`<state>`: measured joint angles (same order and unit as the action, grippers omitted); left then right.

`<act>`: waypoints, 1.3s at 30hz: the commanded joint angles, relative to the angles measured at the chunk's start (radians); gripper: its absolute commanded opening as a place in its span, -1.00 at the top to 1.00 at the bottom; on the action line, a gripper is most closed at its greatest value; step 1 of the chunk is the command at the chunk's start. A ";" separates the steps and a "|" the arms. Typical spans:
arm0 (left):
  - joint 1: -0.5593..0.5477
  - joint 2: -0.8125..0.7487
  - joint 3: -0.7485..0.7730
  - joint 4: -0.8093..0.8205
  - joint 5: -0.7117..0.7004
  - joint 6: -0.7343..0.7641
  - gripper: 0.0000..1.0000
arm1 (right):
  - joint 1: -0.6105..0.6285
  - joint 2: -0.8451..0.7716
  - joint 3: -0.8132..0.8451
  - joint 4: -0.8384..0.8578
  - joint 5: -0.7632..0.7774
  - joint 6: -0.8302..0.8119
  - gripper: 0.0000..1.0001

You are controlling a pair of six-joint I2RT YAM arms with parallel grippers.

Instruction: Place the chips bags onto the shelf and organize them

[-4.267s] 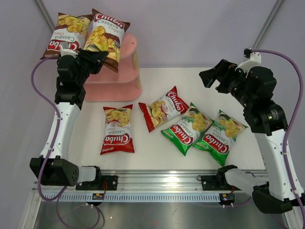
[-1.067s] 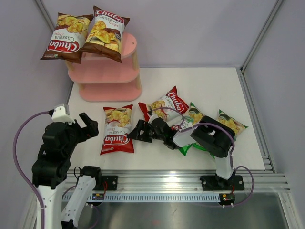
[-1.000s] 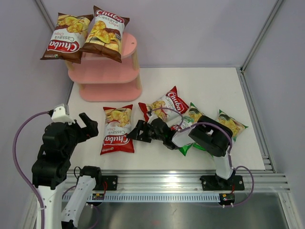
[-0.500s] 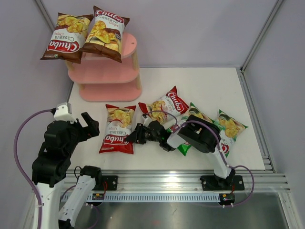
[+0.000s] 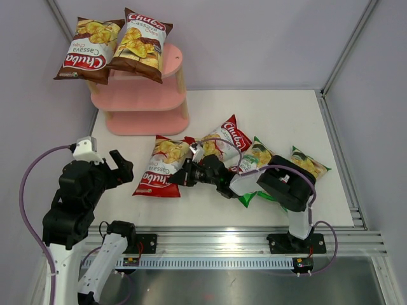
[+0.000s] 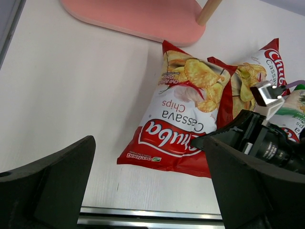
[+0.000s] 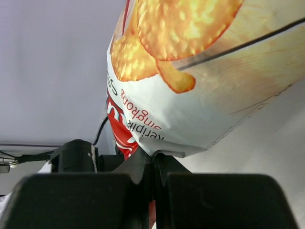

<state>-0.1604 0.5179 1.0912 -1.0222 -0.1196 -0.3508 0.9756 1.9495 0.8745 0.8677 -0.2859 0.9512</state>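
At 11 o'clock on the table [image 5: 286, 114] (top view, 12 = far edge): pink shelf [image 5: 149, 101]. Up on its top tier, side by side and overhanging the board: 9 o'clock brown bag [image 5: 86, 51] and 3 o'clock brown bag [image 5: 140, 44], inner edges touching. Lower tiers seen only at their edges, contents not readable.

Down on the table, at 6 o'clock of the shelf base: first red-white bag [image 5: 162, 168], logo end toward 7, chips end toward 1, far corner right at the base edge, contact unclear. Clamped on its 3 o'clock edge: right gripper [image 7: 152, 162], right fingers [image 7: 81, 200] pressed together with the bag's edge pinched between, bag filling the wrist view above them. Right arm [image 5: 283, 184] low across the table, reaching in from 5 o'clock.

Just at 3 o'clock of that bag, touching it, corner tucked behind: second red-white bag [image 5: 222, 140]. Further toward 4: first green bag [image 5: 257, 154], partly covered by the right arm. Beyond it at 3: second green bag [image 5: 308, 166], also partly covered. All four off the shelf.

At 9 o'clock of the first red-white bag, clear of it: left gripper [image 5: 117, 166], jaws spread wide, empty. Left wrist view: that bag and the right gripper framed between the two dark left fingers [image 6: 52, 191].
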 commanded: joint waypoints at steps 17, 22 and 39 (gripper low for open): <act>-0.005 -0.116 -0.207 0.385 0.262 -0.519 -0.98 | -0.005 -0.480 -0.092 0.060 0.445 0.053 1.00; -0.005 -0.101 -0.339 0.658 0.412 -0.635 -0.98 | -0.005 -0.515 -0.097 0.099 0.444 0.087 1.00; -0.007 0.070 -0.484 1.244 0.653 -0.732 -0.98 | -0.021 -0.661 -0.086 0.039 0.363 0.084 1.00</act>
<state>-0.1631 0.5869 0.6086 0.0177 0.4515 -1.0584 0.9596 1.3113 0.7502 0.7738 0.0978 1.0210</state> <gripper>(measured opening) 0.988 0.017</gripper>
